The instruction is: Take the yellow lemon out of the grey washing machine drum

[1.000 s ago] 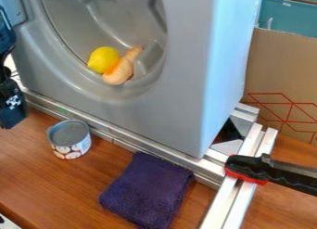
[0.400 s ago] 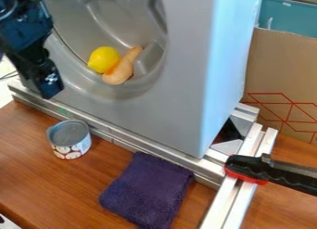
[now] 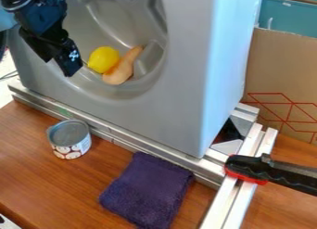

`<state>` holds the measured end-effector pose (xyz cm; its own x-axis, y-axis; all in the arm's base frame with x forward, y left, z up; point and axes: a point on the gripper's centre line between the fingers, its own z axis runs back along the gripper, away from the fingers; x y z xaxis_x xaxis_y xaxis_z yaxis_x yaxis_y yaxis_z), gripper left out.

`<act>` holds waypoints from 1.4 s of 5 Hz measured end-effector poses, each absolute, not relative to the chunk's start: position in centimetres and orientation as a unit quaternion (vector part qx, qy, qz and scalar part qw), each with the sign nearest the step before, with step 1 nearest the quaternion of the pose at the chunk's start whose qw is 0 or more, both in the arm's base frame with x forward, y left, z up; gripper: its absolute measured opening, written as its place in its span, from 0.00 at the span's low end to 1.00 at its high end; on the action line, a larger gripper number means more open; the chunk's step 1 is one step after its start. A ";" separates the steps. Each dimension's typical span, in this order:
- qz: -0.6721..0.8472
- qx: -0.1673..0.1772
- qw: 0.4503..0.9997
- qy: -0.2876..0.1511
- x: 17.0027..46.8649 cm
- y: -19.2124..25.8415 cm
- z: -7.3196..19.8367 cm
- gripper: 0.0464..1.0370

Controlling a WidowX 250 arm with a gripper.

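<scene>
One black gripper [image 3: 71, 69], angled downward at the left of a grey drum housing [image 3: 180, 98]; cannot tell whether it is open or closed. Nearest in view: a lemon [image 3: 103, 59], bright yellow, rounded, sitting low in the housing's round recess [image 3: 114, 19], by the lower lip. Right beside it, a tan tapered vegetable [image 3: 122, 68], orange patch at its wide end, narrow end slanting up and right. The two appear to touch.

Edges: curved lip just below the pair; recess wall rising behind them, its open hollow extending upward. A metal rail [image 3: 96, 126] runs along the housing's base.

Farther out, on the wooden desk [image 3: 37, 177]: an upright can [image 3: 69, 139] near the rail; a folded purple cloth [image 3: 147, 191] well apart from it, toward the near edge. Right: a black-and-red clamp [image 3: 254, 169] across metal bars [image 3: 232, 200].
</scene>
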<state>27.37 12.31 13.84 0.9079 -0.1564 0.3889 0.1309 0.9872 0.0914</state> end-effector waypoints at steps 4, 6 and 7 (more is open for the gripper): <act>-0.015 0.023 0.978 -0.205 31.8 12.2 12.4 0.96; -0.003 0.040 0.979 -0.198 33.6 12.6 11.7 0.97; 0.003 0.040 0.982 -0.186 34.5 13.2 10.9 0.96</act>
